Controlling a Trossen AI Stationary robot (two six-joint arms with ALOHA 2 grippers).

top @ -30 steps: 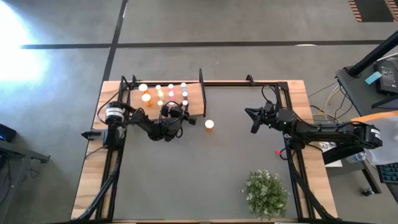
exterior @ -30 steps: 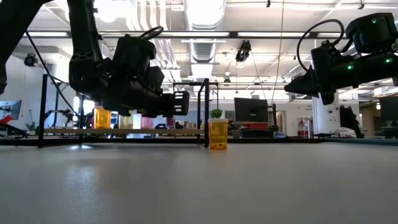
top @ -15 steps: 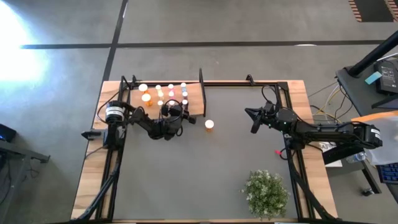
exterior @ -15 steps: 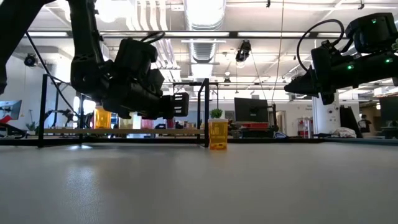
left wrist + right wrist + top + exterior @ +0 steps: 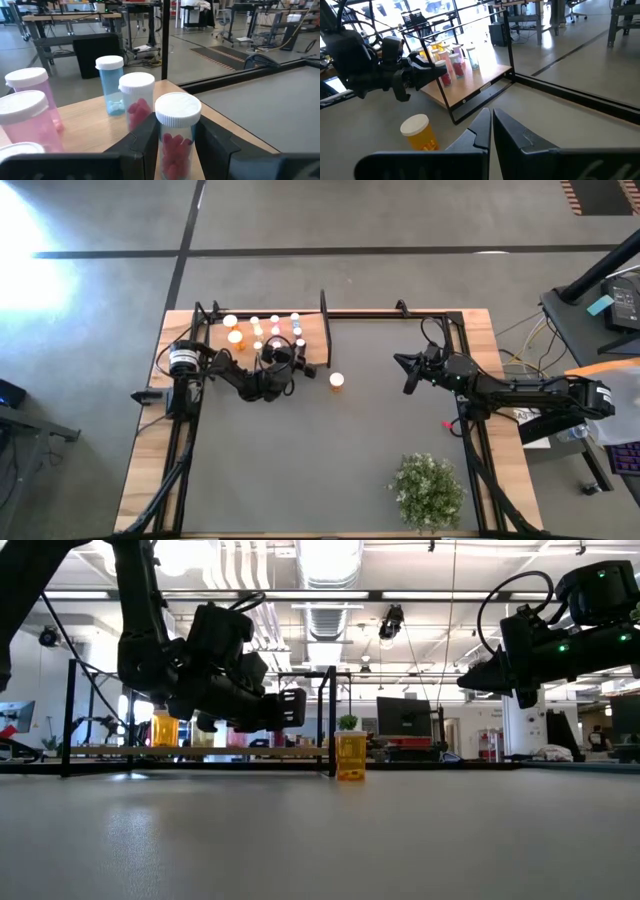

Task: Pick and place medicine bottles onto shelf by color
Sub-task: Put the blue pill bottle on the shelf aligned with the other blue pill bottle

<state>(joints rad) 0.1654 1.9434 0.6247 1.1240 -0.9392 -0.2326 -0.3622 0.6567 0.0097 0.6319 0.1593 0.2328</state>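
The light-brown shelf (image 5: 268,338) lies at the table's far left, with a black post (image 5: 323,328) at its right edge. Several white-capped medicine bottles stand on it: orange ones (image 5: 234,337) to the left, pink (image 5: 137,100) and blue (image 5: 111,85) ones to the right. My left gripper (image 5: 177,150) reaches in from the left over the shelf's near right corner and is shut on a clear bottle (image 5: 176,131) with red pills inside. One orange bottle (image 5: 337,381) stands alone on the mat right of the shelf. My right gripper (image 5: 406,376) hangs shut and empty at the far right. My left gripper pinches the clear bottle's body just under its white cap (image 5: 176,111), one finger (image 5: 144,144) on each side. The fingers come in about level from the table's left. The bottle stands upright between them. Its bottom is hidden, so I cannot tell whether it rests on the shelf.
A green bushy plant (image 5: 428,491) stands at the near right of the mat. A black frame rail (image 5: 390,314) runs along the far edge. The mat's middle (image 5: 330,450) lies between the arms.
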